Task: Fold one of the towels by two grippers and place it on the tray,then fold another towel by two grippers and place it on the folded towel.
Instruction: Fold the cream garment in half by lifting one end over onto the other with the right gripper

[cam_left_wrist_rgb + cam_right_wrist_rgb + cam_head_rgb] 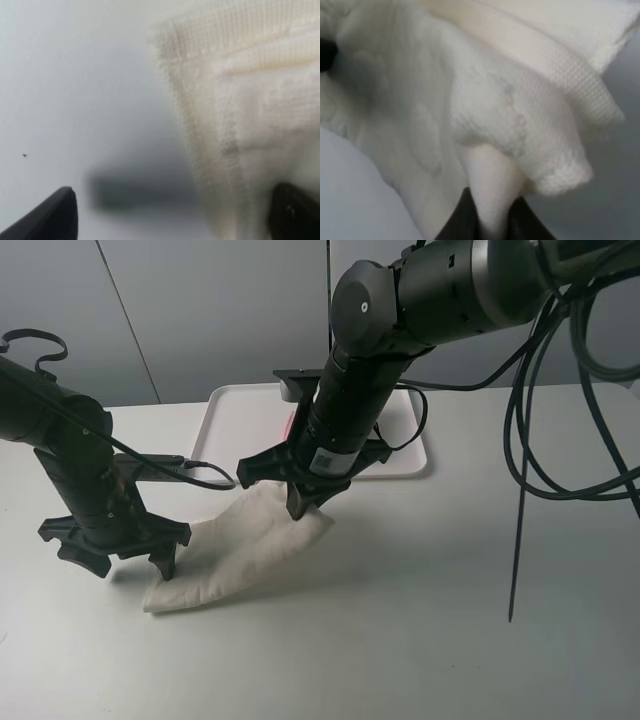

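Exterior high view: on the left we see the left gripper (pixel 133 568) low over the white table (pixel 420 620), jaws wide open and holding nothing (one finger sits at the towel's near corner). The cream-white towel (pixel 240 545) lies folded over on the table, in front of the tray. The right gripper (pixel 298 512) pinches its far corner tight. Behind, the white tray (pixel 225 405) shows a bit of pink towel (pixel 291 426).

Right arm (pixel 420 290) and left arm (pixel 60 430) are thick, matte-black cylinders trailing black cables (pixel 516 550). A white dot (pixel 364 308) marks the right joint cap, a white label (pixel 325 462) its wrist. Left claw (pixel 132 565) and right claw (pixel 300 508) have pointed fingers.
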Motion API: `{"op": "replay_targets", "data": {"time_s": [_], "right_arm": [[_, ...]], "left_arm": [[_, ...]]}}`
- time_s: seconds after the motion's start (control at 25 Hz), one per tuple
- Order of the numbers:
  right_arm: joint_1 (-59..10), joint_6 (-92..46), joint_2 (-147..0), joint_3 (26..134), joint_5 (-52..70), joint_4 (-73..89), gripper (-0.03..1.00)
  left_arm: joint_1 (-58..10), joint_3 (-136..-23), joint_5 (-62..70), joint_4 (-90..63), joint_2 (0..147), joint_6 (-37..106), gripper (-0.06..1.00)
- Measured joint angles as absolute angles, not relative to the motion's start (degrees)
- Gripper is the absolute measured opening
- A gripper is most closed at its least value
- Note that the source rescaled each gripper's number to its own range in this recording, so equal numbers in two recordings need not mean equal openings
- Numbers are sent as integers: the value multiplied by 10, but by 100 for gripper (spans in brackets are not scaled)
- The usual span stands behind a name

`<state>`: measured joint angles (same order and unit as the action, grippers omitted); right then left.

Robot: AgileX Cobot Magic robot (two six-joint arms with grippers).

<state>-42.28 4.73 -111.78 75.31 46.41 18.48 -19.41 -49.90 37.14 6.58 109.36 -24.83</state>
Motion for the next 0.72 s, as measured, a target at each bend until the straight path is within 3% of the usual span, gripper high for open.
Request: {"op": "replay_targets", "data": {"time_s": [0.72], "right_arm": [[-423,-134,-1122,753,464,453,6]], "left_arm": [[-194,-500,370,67,1094,-224,100]]}}
